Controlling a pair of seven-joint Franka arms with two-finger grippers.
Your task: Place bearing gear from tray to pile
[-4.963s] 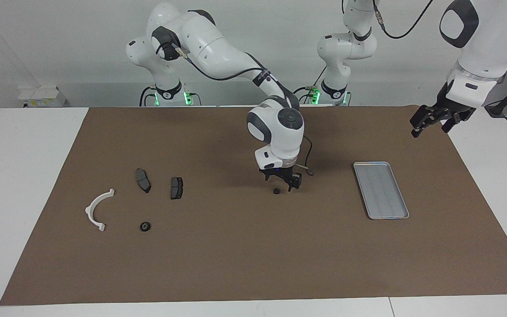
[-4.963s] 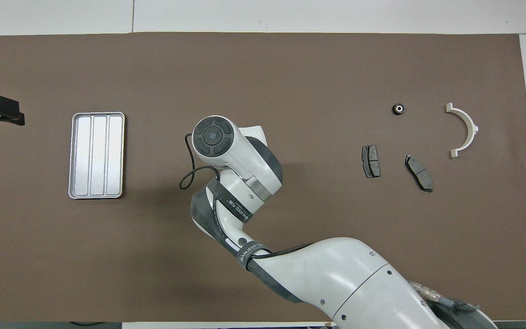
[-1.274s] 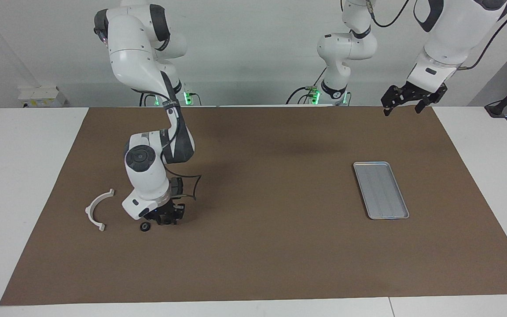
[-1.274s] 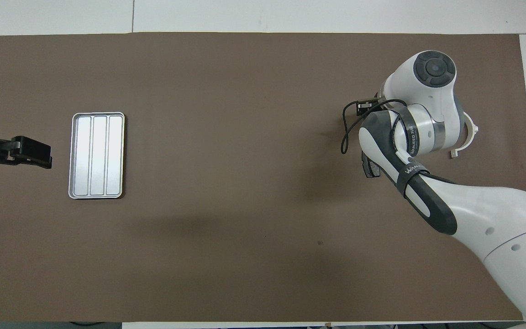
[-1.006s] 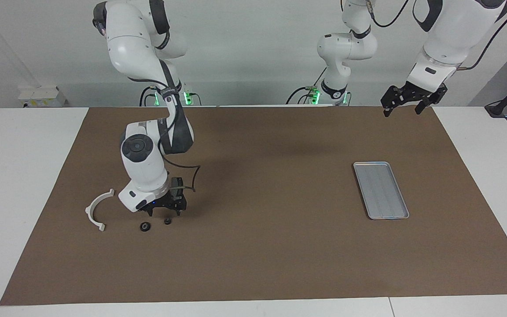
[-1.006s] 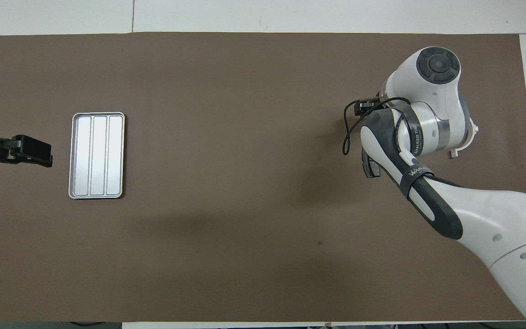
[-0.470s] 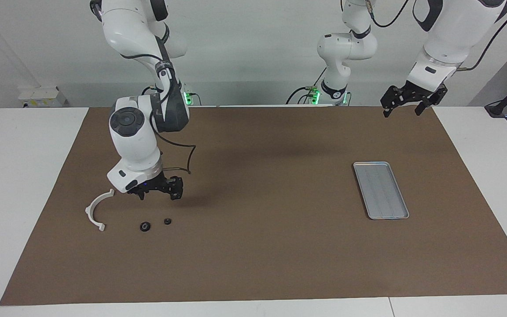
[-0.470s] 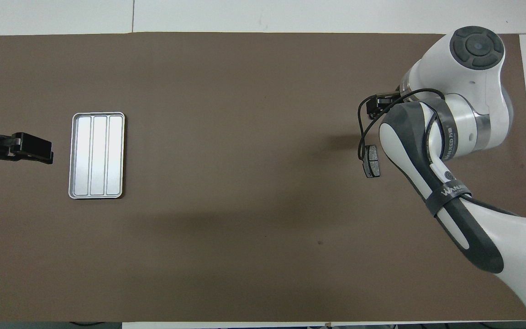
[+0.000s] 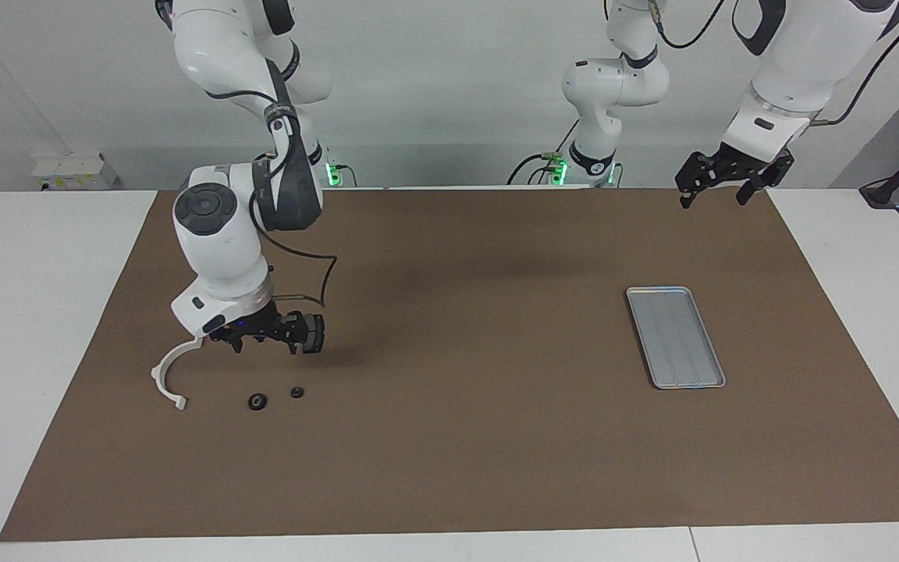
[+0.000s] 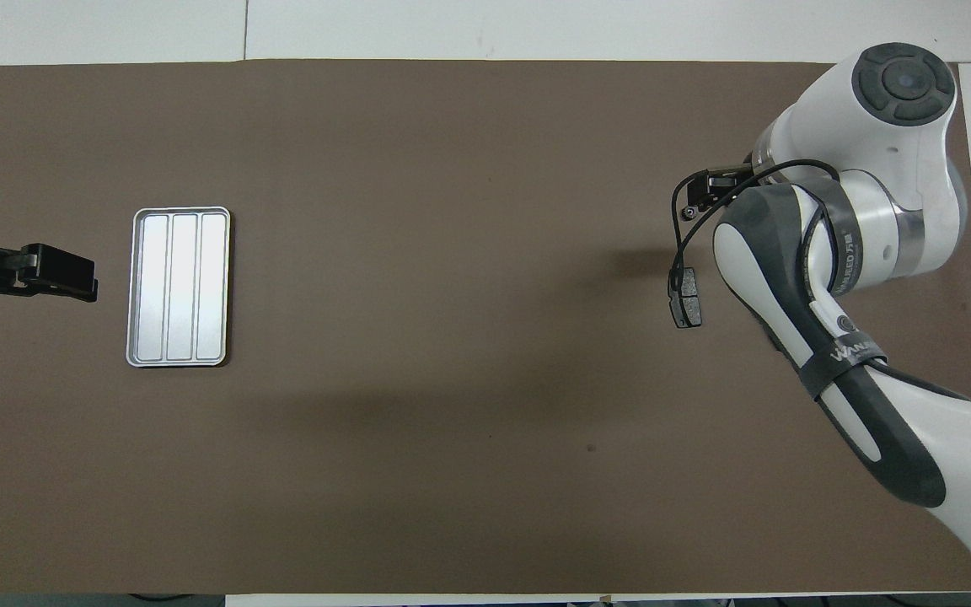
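The silver tray [image 9: 676,337] lies empty toward the left arm's end of the table and also shows in the overhead view [image 10: 178,287]. Two small black bearing gears [image 9: 296,392] [image 9: 257,401] lie side by side on the mat by the pile, beside the white semicircular bracket [image 9: 168,371]. My right gripper [image 9: 262,342] is open and empty, raised over the brake pads. One brake pad [image 10: 686,297] shows beside the arm; the other pad is hidden under it. In the overhead view the arm hides one gear and the bracket. My left gripper [image 9: 713,195] waits open in the air beside the tray.
A brown mat [image 9: 449,468] covers the table, with white table edges around it. The right arm's black cable [image 9: 325,285] loops out beside its wrist. The left gripper [image 10: 56,274] hangs over the mat's edge next to the tray.
My right gripper has let go of a gear beside the other gear, then risen and drawn back over the brake pads. The left arm has stayed still for the last second.
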